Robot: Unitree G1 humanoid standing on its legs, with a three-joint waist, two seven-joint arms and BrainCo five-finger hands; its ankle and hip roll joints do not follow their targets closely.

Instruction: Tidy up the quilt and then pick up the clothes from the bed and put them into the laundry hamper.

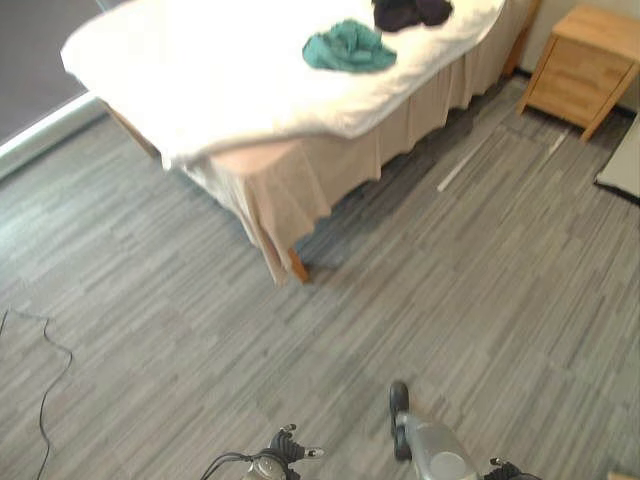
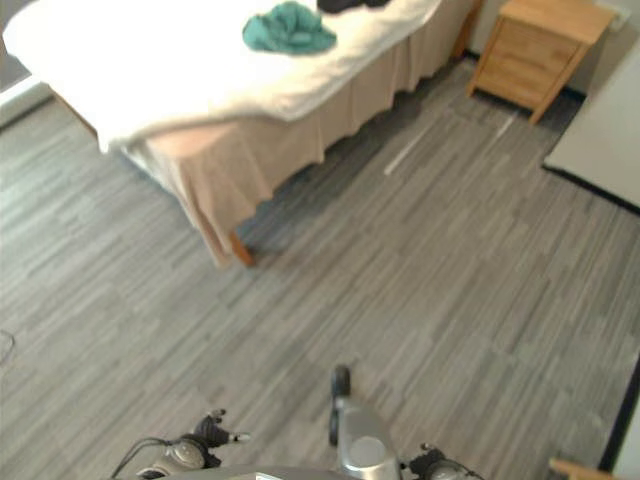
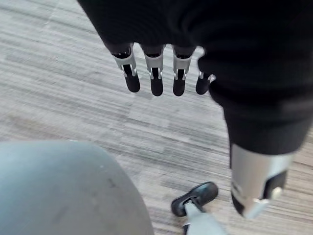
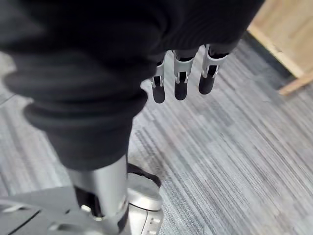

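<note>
The bed (image 1: 300, 190) stands well ahead of the robot, its long axis running diagonally away from the near corner toward the far right. A white quilt (image 1: 200, 70) covers it, the near edge hanging over a beige skirt (image 1: 290, 190). Past the quilt's middle, toward the far end of the bed, lies a teal garment (image 1: 348, 47), bunched in a heap. Just beyond it, touching or nearly touching, lies a dark garment (image 1: 410, 12), cut off by the picture's edge. A wooden nightstand (image 1: 585, 65) stands beside the bed's far end, on the right.

Both hands hang low over bare grey floor (image 1: 450, 280), well apart from the bed. The left hand (image 3: 161, 44) has its fingers (image 3: 156, 78) straight and relaxed, holding nothing. The right hand (image 4: 146, 44) is likewise released, fingers (image 4: 180, 81) straight, empty; a wooden piece (image 4: 283, 44) sits near it on the floor side.

The clothes lie ahead and slightly to the right of the robot, so the right hand is probably the nearer, though neither can reach until the robot closes on the bed. The hamper's place cannot be told.
</note>
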